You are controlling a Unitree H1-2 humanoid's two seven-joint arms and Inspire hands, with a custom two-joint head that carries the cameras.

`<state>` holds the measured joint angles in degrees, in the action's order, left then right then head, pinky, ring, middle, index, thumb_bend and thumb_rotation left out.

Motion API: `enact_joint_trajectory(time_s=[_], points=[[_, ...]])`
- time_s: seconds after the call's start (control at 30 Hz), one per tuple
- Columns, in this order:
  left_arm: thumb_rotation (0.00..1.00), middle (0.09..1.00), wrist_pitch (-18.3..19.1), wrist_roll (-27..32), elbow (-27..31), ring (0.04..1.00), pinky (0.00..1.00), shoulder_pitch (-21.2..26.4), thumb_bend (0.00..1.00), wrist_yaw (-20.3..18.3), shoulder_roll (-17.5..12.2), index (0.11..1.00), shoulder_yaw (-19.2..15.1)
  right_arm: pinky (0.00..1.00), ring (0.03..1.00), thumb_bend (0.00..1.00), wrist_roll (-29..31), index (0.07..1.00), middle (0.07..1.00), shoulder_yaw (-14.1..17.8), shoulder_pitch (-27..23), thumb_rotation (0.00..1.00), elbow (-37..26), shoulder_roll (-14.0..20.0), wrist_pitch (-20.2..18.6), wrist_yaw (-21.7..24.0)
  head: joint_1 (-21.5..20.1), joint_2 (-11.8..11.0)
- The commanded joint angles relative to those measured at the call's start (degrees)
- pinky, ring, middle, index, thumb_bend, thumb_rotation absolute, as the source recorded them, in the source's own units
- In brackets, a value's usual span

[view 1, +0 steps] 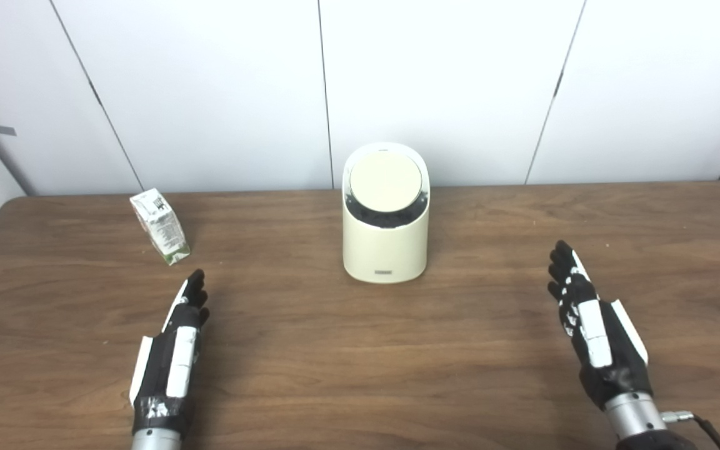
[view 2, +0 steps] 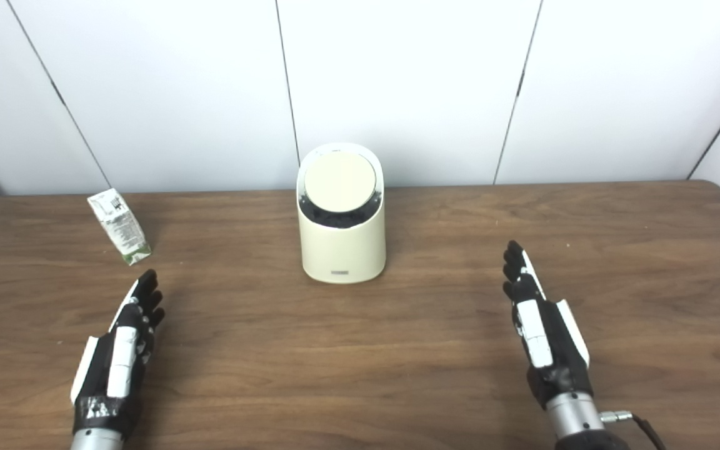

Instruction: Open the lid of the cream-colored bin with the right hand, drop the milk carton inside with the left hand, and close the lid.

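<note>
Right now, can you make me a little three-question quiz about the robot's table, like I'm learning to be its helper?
1. True or false: the round lid of the cream-colored bin is shut.
2. Which hand is nearer the milk carton? A) left hand B) right hand
3. Fill in: both hands hold ____.

Key:
1. True. The lid sits flat in the bin's slanted top.
2. A. The carton stands at the far left of the wooden table, just beyond the left hand's fingers.
3. Nothing. Both are open, apart from the bin and the carton.
</note>
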<state>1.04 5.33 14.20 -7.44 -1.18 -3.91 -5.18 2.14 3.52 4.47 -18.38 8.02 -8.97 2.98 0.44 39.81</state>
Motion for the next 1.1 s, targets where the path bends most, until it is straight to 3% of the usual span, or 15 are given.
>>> enact_joint_trajectory(time_s=[0.0,0.53,0.63,0.67,0.77,0.9,1.07], points=[[0.90,1.000,-1.61,-0.07,1.79,1.000,1.00,0.62,0.74,-0.16,-0.56,1.000,-0.25,1.00,1.000,0.70,-0.46,1.000,1.000,0.26,-0.90,1.00,-0.62,-0.16,2.47,-0.45,-0.11,0.09],[0.90,1.000,-0.11,0.79,2.65,1.000,1.00,0.53,0.72,-0.83,-1.20,1.000,-0.52,1.00,1.000,0.69,-1.44,1.000,0.997,0.52,-0.79,0.95,1.19,-0.09,4.54,-0.64,-1.59,1.02],[0.89,1.000,-0.14,0.68,2.53,1.000,1.00,0.70,0.71,-0.73,-1.14,1.000,-0.50,1.00,1.000,0.72,-1.84,1.000,0.987,0.55,-1.36,0.88,0.94,-0.13,3.95,-0.86,-1.50,0.92],[0.89,1.000,-0.13,0.44,2.47,1.000,1.00,0.73,0.71,-0.60,-1.10,1.000,-0.49,1.00,1.000,0.73,-1.45,1.000,0.989,0.63,-1.63,0.80,0.82,-0.17,3.80,-0.70,-1.50,0.92],[0.89,1.000,-0.54,0.14,1.75,1.000,1.00,0.88,0.72,-0.41,-0.89,1.000,-0.43,0.95,0.986,0.77,-2.84,0.999,0.978,0.48,-3.22,0.69,-0.15,-0.56,2.42,-1.47,-1.90,0.67],[0.88,1.000,-1.22,-0.47,1.16,1.000,1.00,1.06,0.72,-0.22,-0.63,1.000,-0.17,0.93,0.973,0.82,-6.00,0.998,0.969,-0.56,-6.94,0.65,-1.96,-0.94,-0.88,-2.10,-1.83,0.26],[0.87,1.000,-1.53,-0.41,0.84,1.000,1.00,1.17,0.73,0.12,0.04,1.000,-0.08,0.97,0.970,0.90,-10.24,0.985,0.967,-2.05,-13.35,0.61,-0.77,-1.06,-4.45,-2.85,-1.75,-0.46]])
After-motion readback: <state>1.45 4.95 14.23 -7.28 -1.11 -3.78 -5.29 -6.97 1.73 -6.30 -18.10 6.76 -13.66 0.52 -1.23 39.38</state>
